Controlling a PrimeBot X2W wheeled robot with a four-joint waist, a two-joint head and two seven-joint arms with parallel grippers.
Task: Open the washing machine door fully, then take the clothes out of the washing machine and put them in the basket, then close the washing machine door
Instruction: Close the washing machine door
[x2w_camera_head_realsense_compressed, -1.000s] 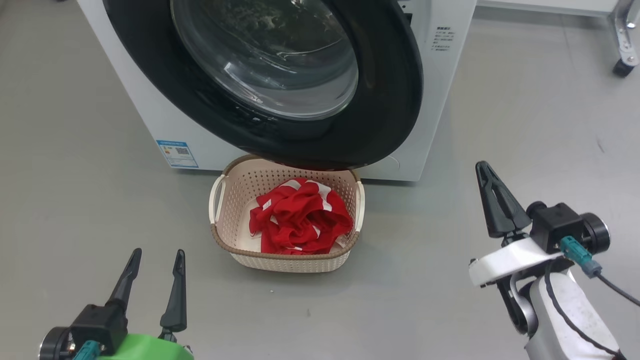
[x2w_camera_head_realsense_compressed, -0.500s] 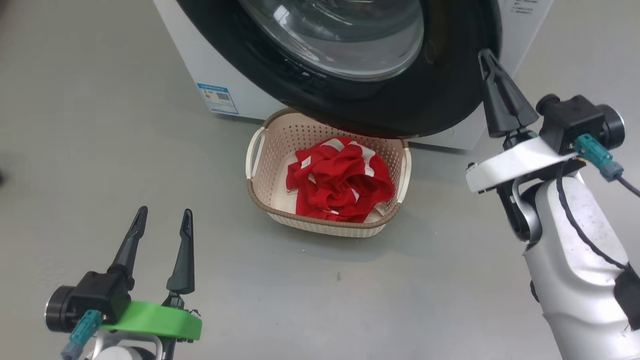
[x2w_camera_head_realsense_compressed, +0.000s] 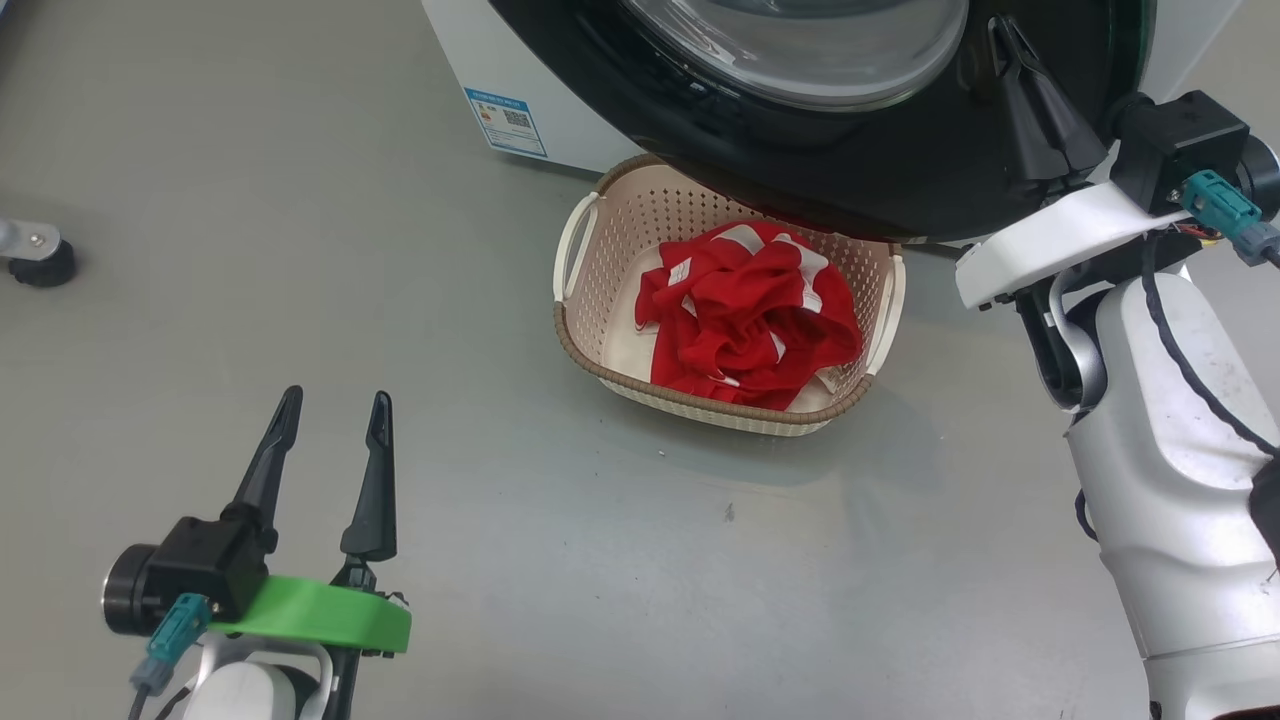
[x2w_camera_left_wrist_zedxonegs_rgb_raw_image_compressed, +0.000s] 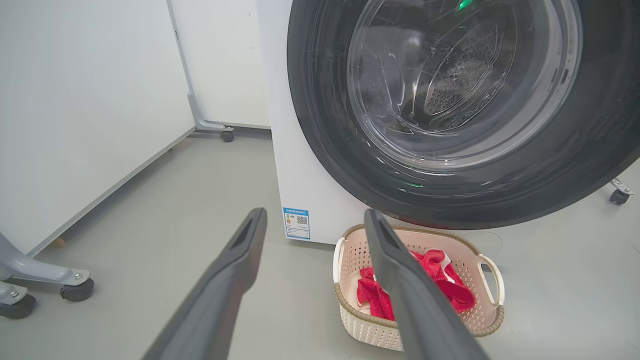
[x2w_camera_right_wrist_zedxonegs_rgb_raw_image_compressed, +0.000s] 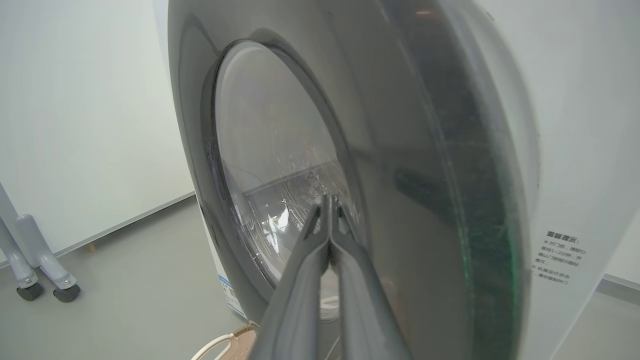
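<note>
Nearest me, I am holding my left gripper (x2w_camera_head_realsense_compressed: 337, 395) low over the bare grey floor (x2w_camera_head_realsense_compressed: 200, 560), its 2 dark fingers standing wide apart and gripping nothing. The floor is lying smooth and dull, showing a few small dark specks. Past the fingers, the cream basket (x2w_camera_head_realsense_compressed: 575, 340) is sitting on that floor just in front of the washing machine (x2w_camera_head_realsense_compressed: 470, 50). The red clothes (x2w_camera_head_realsense_compressed: 750, 310) are lying bunched inside it, white patches showing. The round black washing machine door (x2w_camera_head_realsense_compressed: 850, 190) is hanging over the basket's far rim. I am moving my right gripper (x2w_camera_head_realsense_compressed: 1000, 25) forward to the door's glossy ring beside the glass window, its 2 fingers pressed together with nothing between them. Whether they are touching the door I cannot tell. A blue sticker (x2w_camera_head_realsense_compressed: 505, 120) is showing low on the machine's white front. Farther off on my left, white panels (x2w_camera_left_wrist_zedxonegs_rgb_raw_image_compressed: 75, 100) on grey castered feet (x2w_camera_left_wrist_zedxonegs_rgb_raw_image_compressed: 50, 280) are closing in the room.
</note>
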